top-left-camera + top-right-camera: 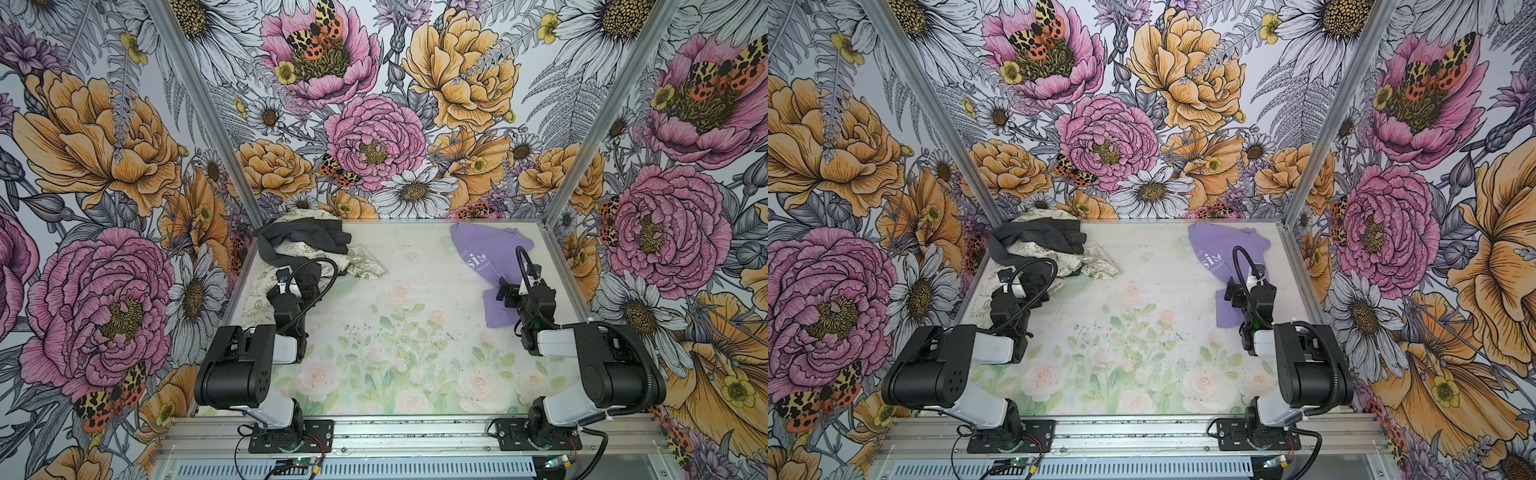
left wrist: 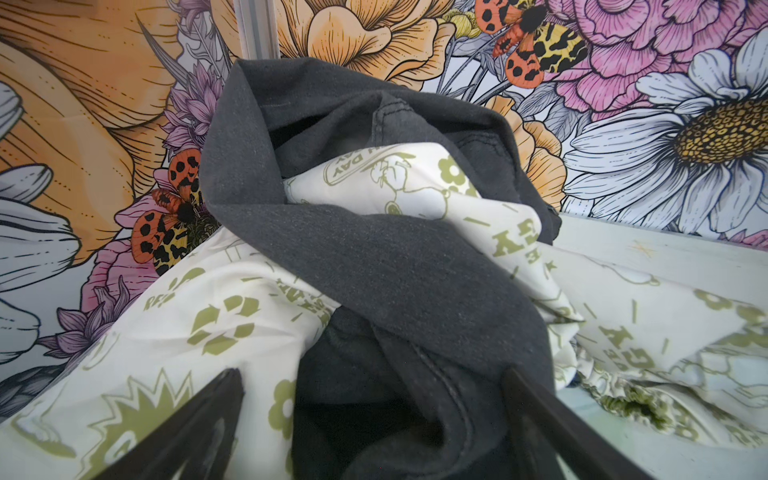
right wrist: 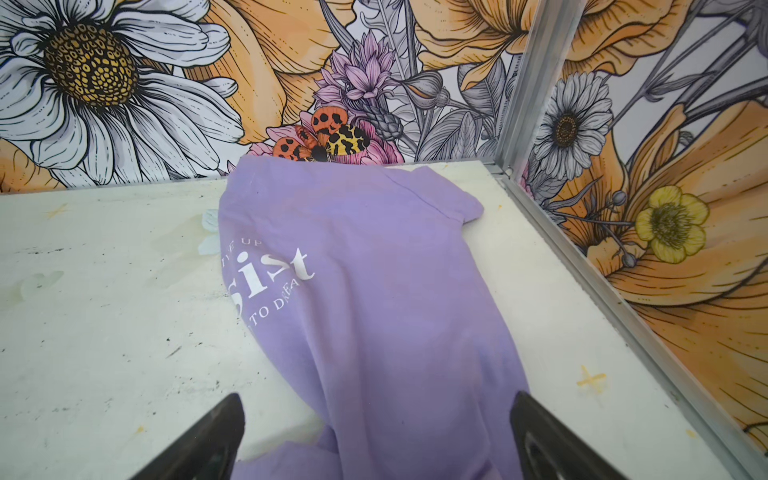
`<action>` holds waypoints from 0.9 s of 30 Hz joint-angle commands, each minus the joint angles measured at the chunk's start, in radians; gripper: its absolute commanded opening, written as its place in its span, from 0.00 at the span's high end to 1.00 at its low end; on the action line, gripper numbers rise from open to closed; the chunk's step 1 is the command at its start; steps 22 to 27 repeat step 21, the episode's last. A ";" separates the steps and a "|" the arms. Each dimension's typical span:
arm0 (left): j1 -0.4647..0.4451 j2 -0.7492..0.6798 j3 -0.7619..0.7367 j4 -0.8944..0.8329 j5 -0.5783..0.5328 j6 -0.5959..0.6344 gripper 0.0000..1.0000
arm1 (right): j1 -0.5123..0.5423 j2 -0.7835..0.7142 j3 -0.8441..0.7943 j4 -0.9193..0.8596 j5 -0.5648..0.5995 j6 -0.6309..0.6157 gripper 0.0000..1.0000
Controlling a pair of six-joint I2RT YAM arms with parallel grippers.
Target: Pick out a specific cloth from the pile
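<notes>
My right gripper [image 3: 376, 398] gaping over the far-right lavender cloth [image 3: 374, 291], lettering partly folded away, my left gripper [image 2: 372, 374] gaping over the far-left pile [image 1: 316, 249], cream garment [image 2: 415, 195] half buried under grey garment [image 2: 374, 257]

**Figure. Layout of the table [image 1: 415, 299] in both top views.**

The pile [image 1: 303, 245] [image 1: 1038, 243] lay in the far left corner, against the back wall [image 1: 374, 124] and the left wall [image 1: 104, 187]. Within it an upper garment [image 2: 374, 270] was draped across a lower sheet [image 2: 166, 332], which spread toward the middle and the near side. The cloth [image 1: 478, 249] [image 3: 374, 291] lay well apart in the far right corner, its far edge at the back wall's foot and its length running nearward beside the right wall [image 1: 685, 187]. The left gripper [image 2: 370, 374] stood over the pile's near part and the right gripper [image 3: 376, 399] over the cloth's near end, each with its fingers spread to either side.
</notes>
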 commanded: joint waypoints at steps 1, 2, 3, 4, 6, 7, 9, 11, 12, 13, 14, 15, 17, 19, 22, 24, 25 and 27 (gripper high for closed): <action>-0.022 -0.002 0.045 -0.060 0.016 0.050 0.01 | 0.009 0.004 0.003 0.047 0.005 -0.008 0.01; -0.021 -0.002 0.049 -0.063 0.026 0.051 0.01 | 0.009 0.000 0.004 0.039 0.005 -0.008 0.01; -0.022 0.000 0.044 -0.050 0.026 0.054 0.01 | 0.010 0.003 0.003 0.043 0.005 -0.008 0.00; -0.024 -0.001 0.048 -0.060 0.024 0.056 0.01 | 0.009 0.003 0.003 0.041 0.005 -0.008 0.00; -0.027 0.000 0.045 -0.054 0.022 0.059 0.01 | 0.009 0.004 0.003 0.042 0.005 -0.008 0.01; -0.027 -0.001 0.046 -0.056 0.021 0.057 0.01 | 0.009 0.002 0.003 0.040 0.005 -0.009 0.01; -0.026 0.000 0.046 -0.055 0.021 0.057 0.01 | 0.011 0.002 0.003 0.041 0.005 -0.008 0.00; -0.026 -0.001 0.046 -0.056 0.021 0.057 0.01 | 0.010 0.004 0.004 0.040 0.005 -0.008 0.00; -0.026 0.000 0.046 -0.057 0.021 0.058 0.01 | 0.010 0.004 0.005 0.041 0.005 -0.009 0.00; -0.026 0.000 0.047 -0.058 0.023 0.057 0.01 | 0.010 0.003 0.004 0.040 0.005 -0.008 0.01; -0.026 0.000 0.048 -0.057 0.022 0.058 0.01 | 0.011 0.003 0.004 0.040 0.005 -0.009 0.00; -0.022 0.001 0.050 -0.064 0.032 0.057 0.01 | 0.010 0.004 0.005 0.040 0.005 -0.009 0.00; -0.004 0.000 0.053 -0.072 0.068 0.045 0.01 | 0.010 0.004 0.004 0.040 0.005 -0.007 0.00; -0.012 -0.001 0.053 -0.071 0.052 0.050 0.01 | 0.009 0.004 0.005 0.040 0.005 -0.009 0.01; -0.012 -0.001 0.051 -0.066 0.051 0.051 0.01 | 0.009 0.003 0.003 0.040 0.005 -0.008 0.01; -0.012 -0.001 0.051 -0.066 0.051 0.051 0.01 | 0.009 0.003 0.003 0.040 0.005 -0.008 0.01; -0.012 -0.001 0.051 -0.066 0.051 0.051 0.01 | 0.009 0.003 0.003 0.040 0.005 -0.008 0.01; -0.012 -0.001 0.051 -0.066 0.051 0.051 0.01 | 0.009 0.003 0.003 0.040 0.005 -0.008 0.01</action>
